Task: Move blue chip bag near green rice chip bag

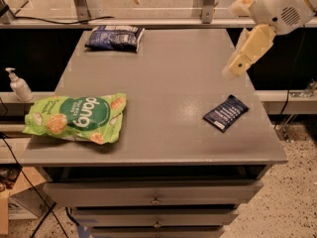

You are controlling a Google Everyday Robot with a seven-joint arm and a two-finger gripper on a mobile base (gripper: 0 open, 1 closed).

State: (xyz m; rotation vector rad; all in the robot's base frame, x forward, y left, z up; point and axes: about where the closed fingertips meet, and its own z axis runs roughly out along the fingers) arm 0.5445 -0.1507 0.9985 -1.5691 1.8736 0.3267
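The blue chip bag [115,37] lies flat at the far left corner of the grey table [168,73]. The green rice chip bag [77,118] lies at the near left edge, its dark green circle facing up. The two bags are well apart. My arm comes in from the upper right, and my gripper [234,67] hangs above the table's right side, far from both bags and holding nothing that I can see.
A small flat navy packet [226,113] lies near the table's right front. A white pump bottle [19,86] stands on a ledge left of the table. Drawers [153,198] sit under the tabletop. A metal rail [148,21] runs behind the table.
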